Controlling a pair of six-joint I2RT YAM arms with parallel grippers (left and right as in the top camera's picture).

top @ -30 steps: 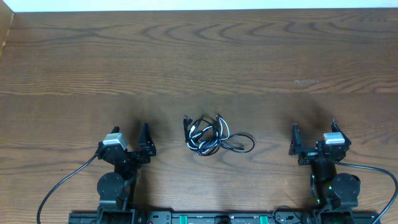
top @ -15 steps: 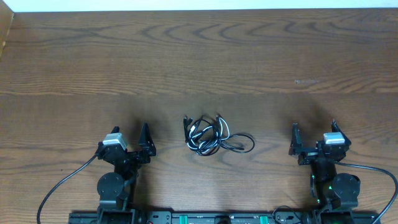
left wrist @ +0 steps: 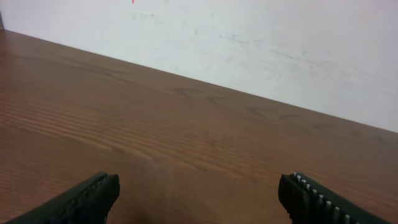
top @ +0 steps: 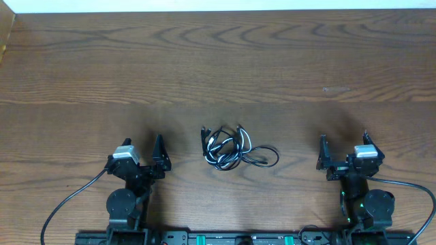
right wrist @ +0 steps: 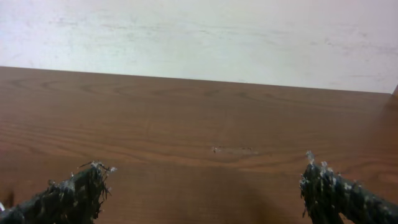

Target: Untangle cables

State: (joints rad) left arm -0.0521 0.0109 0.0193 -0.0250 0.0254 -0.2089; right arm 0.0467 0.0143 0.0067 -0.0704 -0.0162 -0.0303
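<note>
The cables (top: 235,150) lie in one small knot of thin black and white cords on the wooden table (top: 218,61), near the front middle; one black loop sticks out to the right. My left gripper (top: 144,145) rests to the left of the knot, apart from it and open. My right gripper (top: 344,141) rests further off on the right, also open. In the left wrist view the left gripper (left wrist: 199,183) holds nothing, only bare wood shows between its fingers. The right gripper (right wrist: 205,167) is likewise wide apart over bare wood. Neither wrist view shows the cables.
A pale scuff (top: 337,89) marks the wood at the right back. A white wall (left wrist: 249,37) rises behind the table's far edge. Thick black arm cables (top: 68,201) trail beside both arm bases along the front edge.
</note>
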